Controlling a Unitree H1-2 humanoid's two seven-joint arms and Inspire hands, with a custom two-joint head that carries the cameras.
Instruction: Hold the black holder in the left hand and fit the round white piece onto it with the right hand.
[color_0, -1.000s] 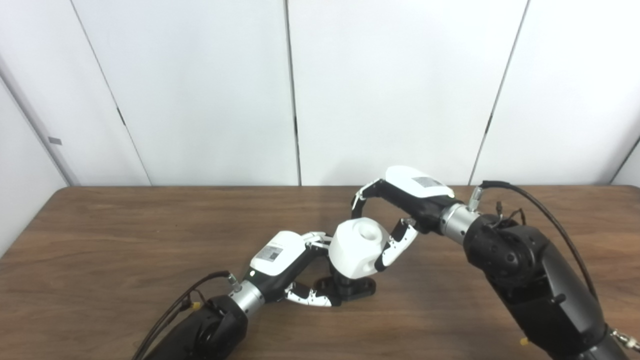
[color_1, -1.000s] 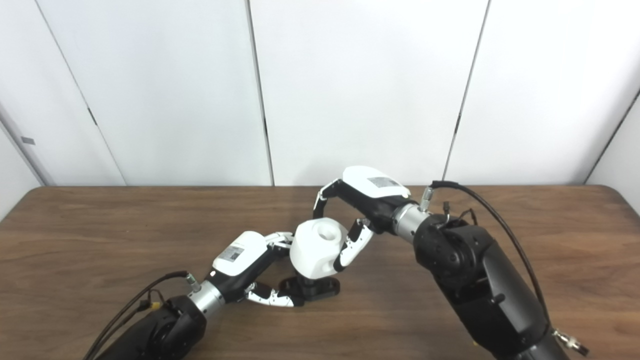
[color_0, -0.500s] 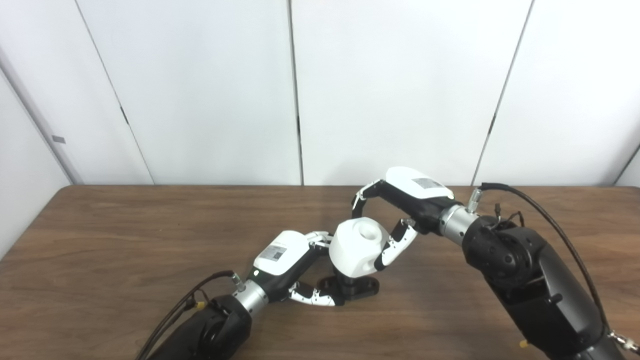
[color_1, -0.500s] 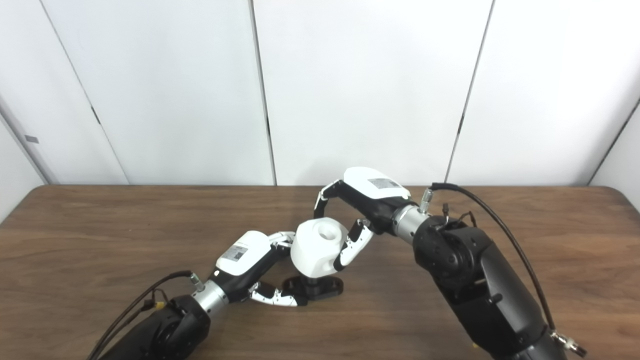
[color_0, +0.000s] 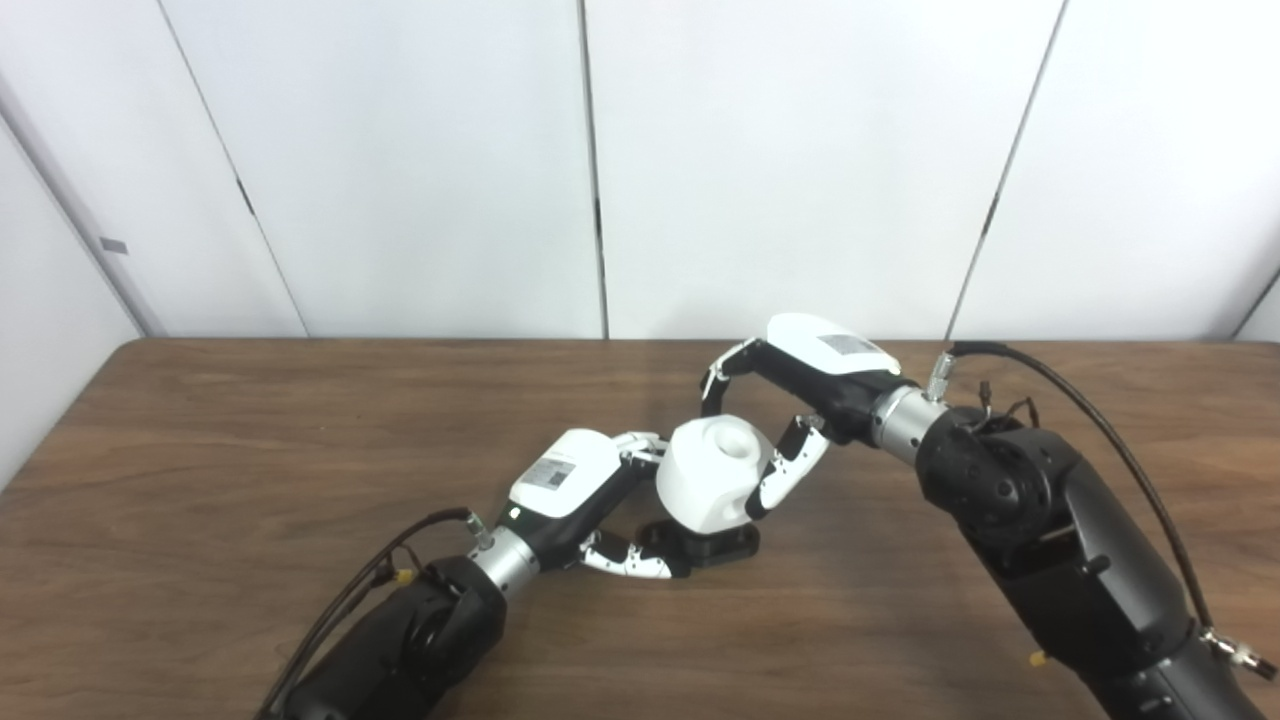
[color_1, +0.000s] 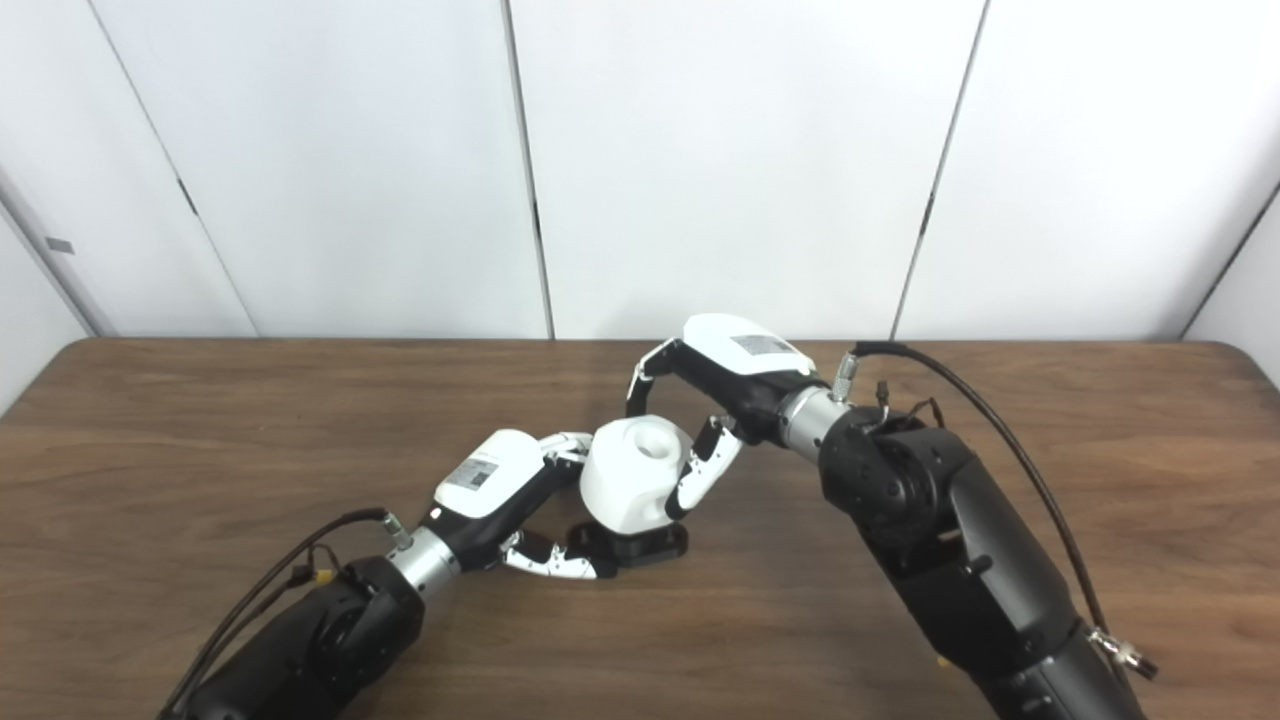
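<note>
Right hand (color_0: 790, 400) curled round white piece (color_0: 708, 473) atop black holder (color_0: 705, 545), left hand (color_0: 590, 505) gripping holder, on wood worktop (color_0: 250, 450).

Wooden table (color_0: 250, 480); black holder (color_0: 715, 545) atop

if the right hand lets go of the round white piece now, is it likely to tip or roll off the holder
Probably not far: the round white piece sits low over the black holder, whose flat base rests on the table. It looks rigid and smooth, so it may slip. The right hand and left hand both steady it.
</note>
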